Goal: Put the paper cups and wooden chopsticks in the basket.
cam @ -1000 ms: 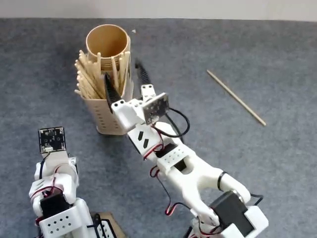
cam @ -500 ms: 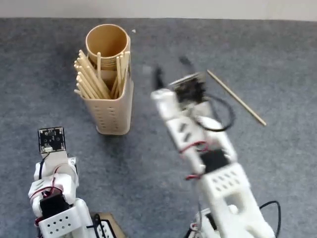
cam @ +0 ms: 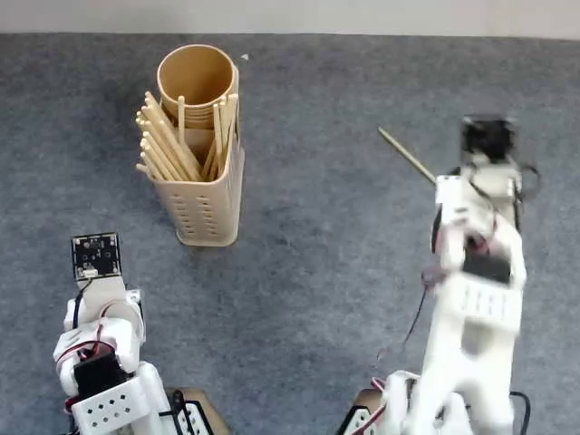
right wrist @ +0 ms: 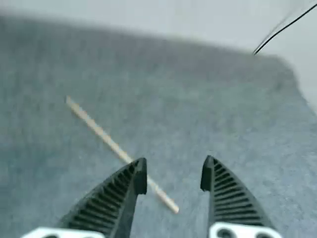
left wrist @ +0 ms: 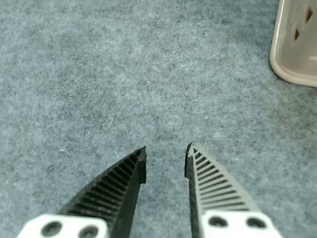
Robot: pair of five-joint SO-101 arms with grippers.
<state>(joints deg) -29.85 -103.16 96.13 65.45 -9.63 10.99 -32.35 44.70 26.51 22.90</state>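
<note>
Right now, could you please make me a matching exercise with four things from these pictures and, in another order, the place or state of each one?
1. paper cup
2. single chopstick
3. left gripper
4. right gripper

A. open, over bare carpet
B. lying flat on the carpet
C. standing in the basket
D. open, above the single chopstick

Pairs: 1-C, 2-B, 3-A, 4-D.

One chopstick (cam: 406, 155) outside the basket (cam: 207, 217)
A paper cup (cam: 195, 77) and bundled sticks (cam: 168, 149) stand inside; the chopstick lies flat, well apart.
</note>
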